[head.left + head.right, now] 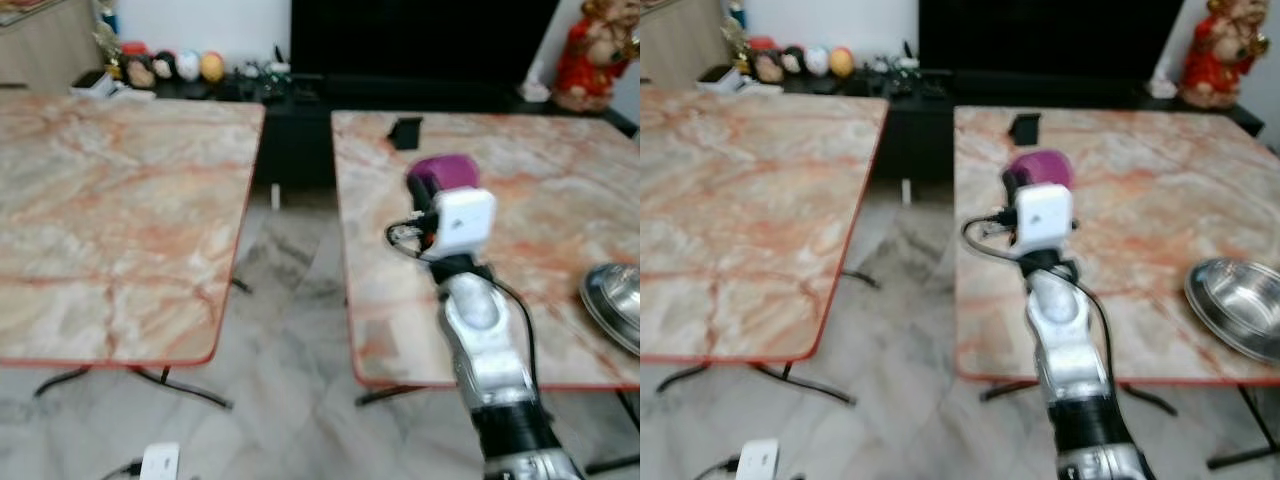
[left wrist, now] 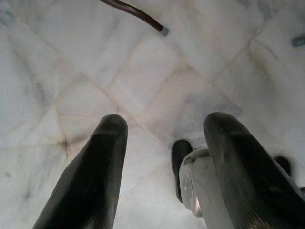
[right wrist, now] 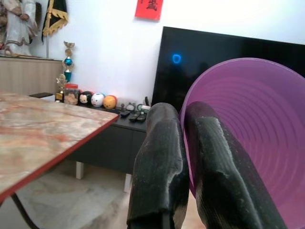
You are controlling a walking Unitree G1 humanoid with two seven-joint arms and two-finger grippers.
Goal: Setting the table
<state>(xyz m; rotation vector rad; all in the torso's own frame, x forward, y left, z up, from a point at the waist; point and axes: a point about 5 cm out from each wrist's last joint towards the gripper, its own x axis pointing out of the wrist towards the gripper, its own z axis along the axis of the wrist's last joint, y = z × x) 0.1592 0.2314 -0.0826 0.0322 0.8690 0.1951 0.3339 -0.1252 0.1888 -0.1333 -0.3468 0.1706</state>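
The right arm (image 1: 1065,350) is silver with a black band lower down, a white boxy wrist camera (image 1: 1043,218) and a looping black cable (image 1: 985,240). Both grippers have long, rounded black fingers (image 2: 90,181).

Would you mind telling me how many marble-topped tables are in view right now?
2. One marble-topped table stands on the robot's left; the other table is on its right, under the right gripper holding the purple cup.
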